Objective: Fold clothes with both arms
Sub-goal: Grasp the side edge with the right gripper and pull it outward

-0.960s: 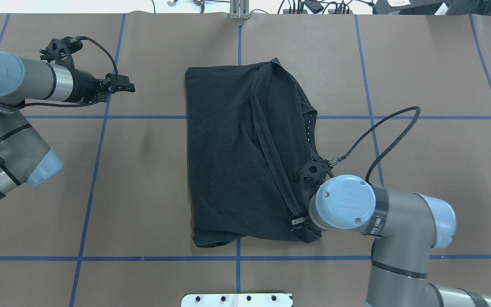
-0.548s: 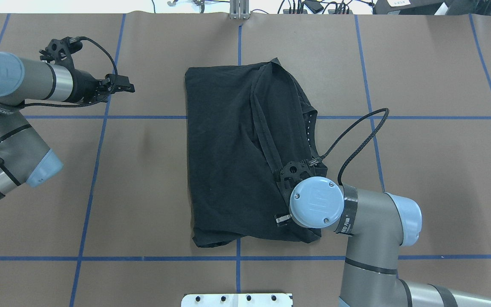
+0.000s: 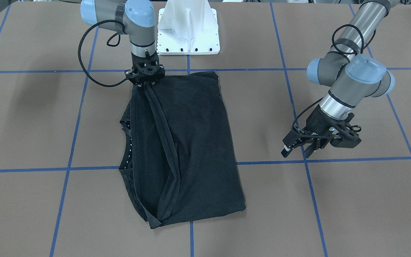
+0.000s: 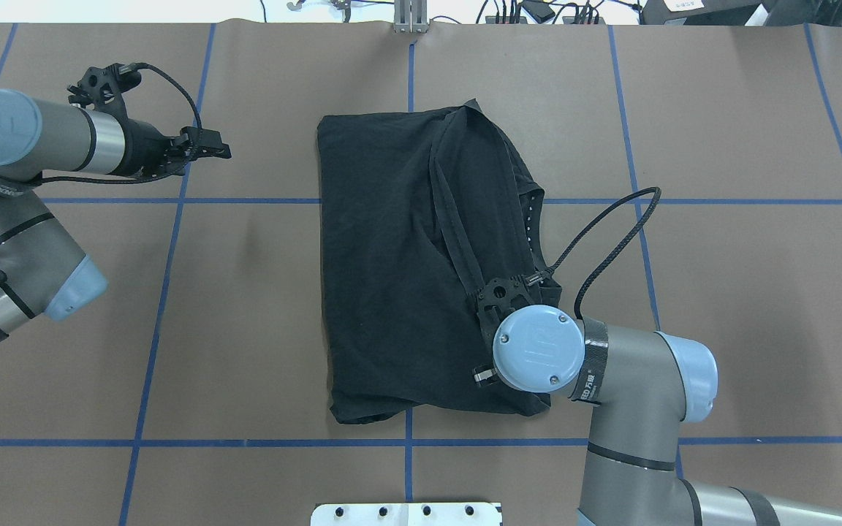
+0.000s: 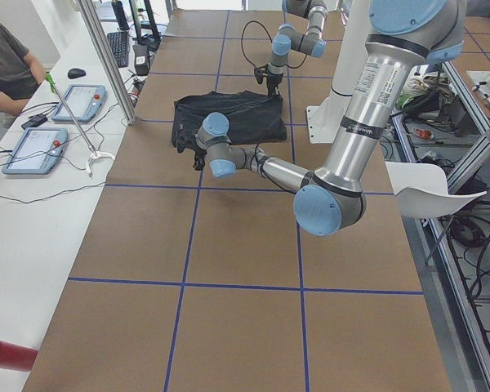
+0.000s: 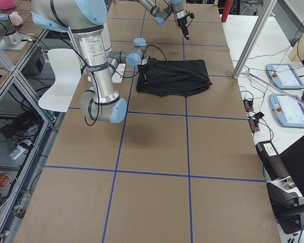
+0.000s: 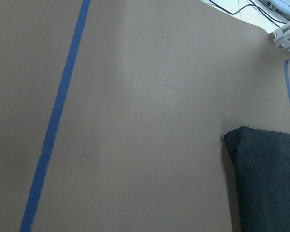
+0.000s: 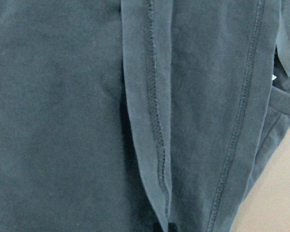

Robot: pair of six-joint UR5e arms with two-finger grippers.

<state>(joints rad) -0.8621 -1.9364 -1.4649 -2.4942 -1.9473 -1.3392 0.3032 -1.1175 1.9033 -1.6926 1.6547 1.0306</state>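
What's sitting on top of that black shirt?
Only the right pincer, pinching a folded hem of the T-shirt nearest the robot. Its tips are buried in cloth, and the wrist covers them from overhead.

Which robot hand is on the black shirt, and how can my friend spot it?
Find the black T-shirt in the middle of the brown table. The right gripper points straight down at its corner nearest the white pedestal, pinching a hem. The left gripper hangs open over bare table.

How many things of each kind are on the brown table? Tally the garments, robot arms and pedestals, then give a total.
Black short-sleeved T-shirt: 1
Silver-grey tubular robot arms: 2, left arm and right arm
White bolted pedestal: 1
Total: 4
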